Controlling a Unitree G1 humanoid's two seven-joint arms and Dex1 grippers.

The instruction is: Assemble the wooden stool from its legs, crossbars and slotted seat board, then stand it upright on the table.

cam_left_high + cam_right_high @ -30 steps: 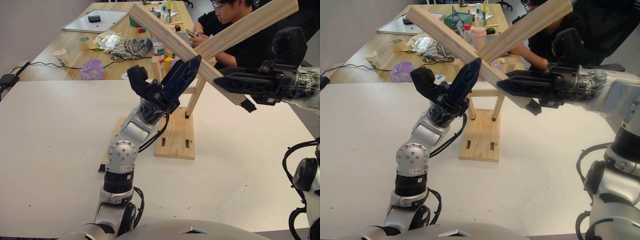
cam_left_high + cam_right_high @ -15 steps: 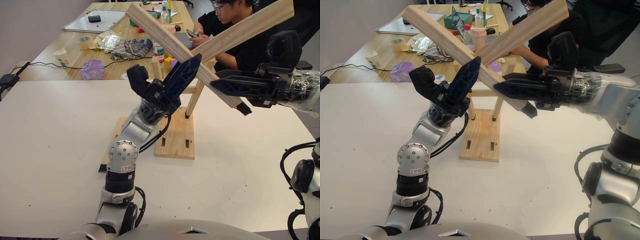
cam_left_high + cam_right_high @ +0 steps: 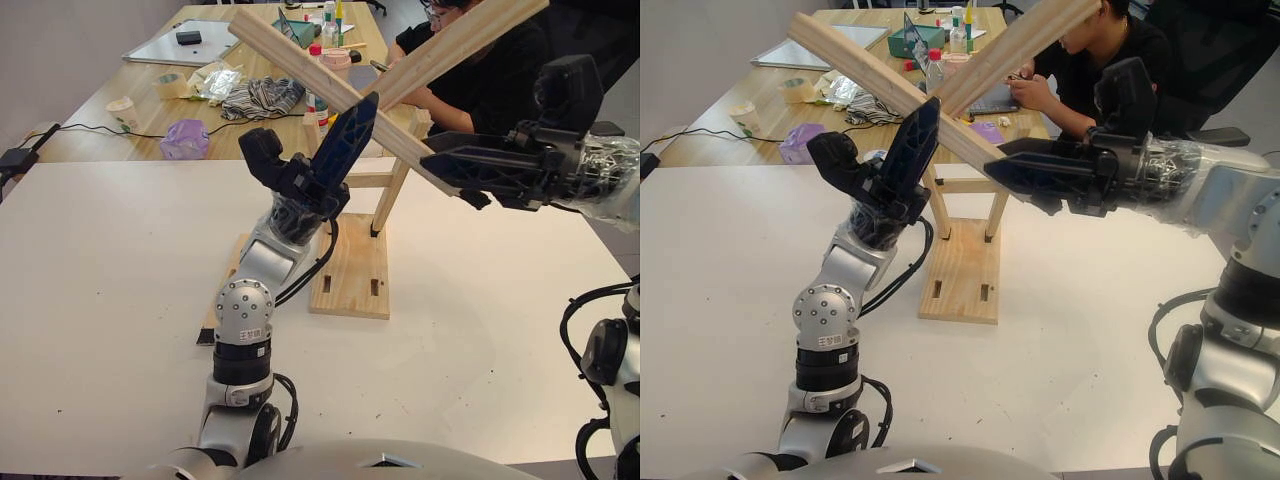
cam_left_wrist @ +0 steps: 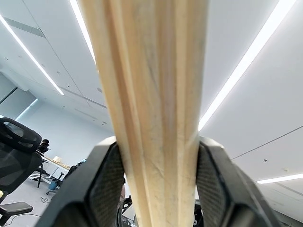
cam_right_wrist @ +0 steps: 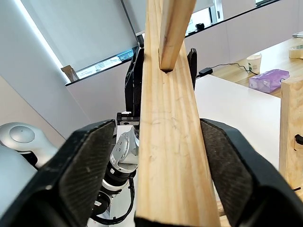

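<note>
A white table [image 3: 100, 300] spreads across the foreground, with a cluttered wooden desk [image 3: 120, 110] behind it. Below both sets of jaws the slotted seat board [image 3: 355, 280] lies flat on the table, with two legs [image 3: 392, 195] standing in it and a crossbar [image 3: 368, 180] between them. Your left gripper [image 3: 358, 118] is clamped on the first bar [image 3: 460, 45]. Its jaws are parted only by the bar's thickness and pinch it near its middle, while the rest runs up and away beyond the fingertips. Your right gripper [image 3: 445, 172] has the same bar between its jaws, near one end, and its length stretches out past the jaws toward the left gripper. This bar and a second one cross in the air above the board. Ahead of the right jaws, the second bar's lower end sits against the first bar's face at what looks like a notch. The step in hand appears to be joining these two pieces in mid-air, and the stool is far from standing. The next move likely calls for the right gripper to let go and pull away while the left keeps hold of its bar. Whether the end is seated or only resting there cannot be told.
</note>
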